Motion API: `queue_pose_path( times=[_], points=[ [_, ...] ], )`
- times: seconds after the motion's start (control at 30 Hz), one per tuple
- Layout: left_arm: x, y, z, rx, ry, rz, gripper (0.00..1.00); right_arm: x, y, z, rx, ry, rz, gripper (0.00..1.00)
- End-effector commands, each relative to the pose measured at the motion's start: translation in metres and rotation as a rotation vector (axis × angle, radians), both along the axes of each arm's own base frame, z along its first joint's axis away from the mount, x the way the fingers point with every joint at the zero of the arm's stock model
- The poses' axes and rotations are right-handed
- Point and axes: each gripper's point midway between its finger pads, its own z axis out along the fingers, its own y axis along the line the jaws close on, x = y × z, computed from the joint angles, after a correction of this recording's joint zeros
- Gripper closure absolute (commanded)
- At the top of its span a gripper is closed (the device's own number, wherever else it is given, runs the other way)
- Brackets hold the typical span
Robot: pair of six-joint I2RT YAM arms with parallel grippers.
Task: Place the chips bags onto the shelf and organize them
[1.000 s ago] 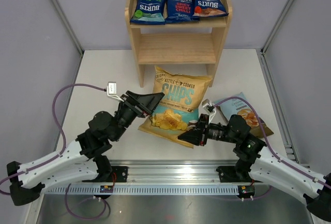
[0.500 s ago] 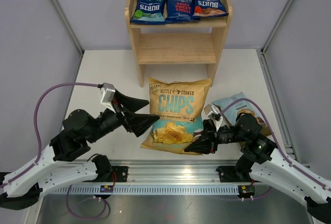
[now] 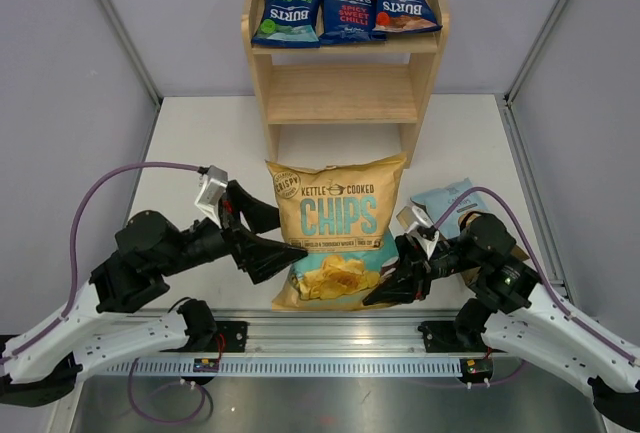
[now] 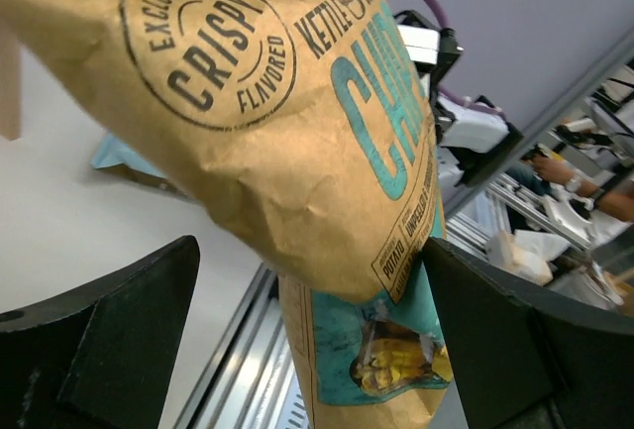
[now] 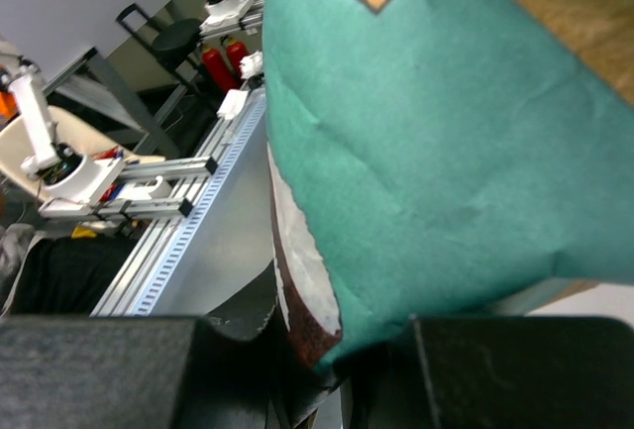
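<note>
The tan "CHIPS" bag [image 3: 335, 223] is held upright above the table's near middle. My right gripper [image 3: 388, 291] is shut on its lower right corner, and the bag's teal back [image 5: 426, 142] fills the right wrist view above the gripper [image 5: 307, 355]. My left gripper [image 3: 270, 241] is open at the bag's left edge. In the left wrist view the bag [image 4: 287, 132] hangs between the wide-apart fingers of the gripper [image 4: 307, 290], touching only the right finger [image 4: 495, 320]. Three dark-blue Burts bags [image 3: 345, 10] lie on top of the wooden shelf [image 3: 345, 93]. The light-blue bag [image 3: 445, 201] lies on the table, partly behind my right arm.
The shelf's middle tier [image 3: 340, 105] holds nothing. Grey walls close in the white table [image 3: 200, 143] on both sides. A metal rail [image 3: 330, 338] runs along the near edge between the arm bases.
My right gripper has raised the CHIPS bag higher. My left gripper has turned and stayed wide open at the bag's left edge.
</note>
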Motion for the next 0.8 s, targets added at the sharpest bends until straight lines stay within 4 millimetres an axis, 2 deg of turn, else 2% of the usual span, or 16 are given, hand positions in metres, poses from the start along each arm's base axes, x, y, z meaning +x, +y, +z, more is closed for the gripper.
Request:
queue_pose_path(
  times=[0.0, 0.2, 0.37, 0.43, 0.6, 0.73, 0.77],
  points=[
    [-0.03, -0.01, 0.035, -0.105, -0.033, -0.181, 0.01, -0.021, -0.01, 0.041, 0.13, -0.155, 0.118, 0.89],
    [-0.036, -0.023, 0.039, -0.136, -0.016, -0.261, 0.01, -0.031, -0.016, 0.042, 0.116, -0.166, 0.182, 0.89],
    [-0.044, -0.029, 0.052, -0.199, -0.03, -0.326, 0.02, -0.026, -0.012, 0.036, 0.032, -0.13, 0.175, 0.89],
    [-0.043, -0.03, 0.052, -0.201, -0.029, -0.324, 0.11, -0.023, -0.011, 0.034, 0.001, -0.112, 0.162, 0.89],
    [-0.024, -0.03, 0.046, -0.186, -0.033, -0.218, 0.55, -0.017, -0.009, 0.03, -0.023, -0.123, 0.117, 0.88],
    [-0.007, -0.027, 0.036, -0.167, -0.031, -0.116, 0.69, -0.011, -0.009, 0.028, -0.034, -0.127, 0.069, 0.83],
    [-0.003, -0.027, 0.031, -0.163, -0.026, -0.096, 0.71, -0.005, -0.007, 0.028, -0.038, -0.129, 0.029, 0.78]
  ],
)
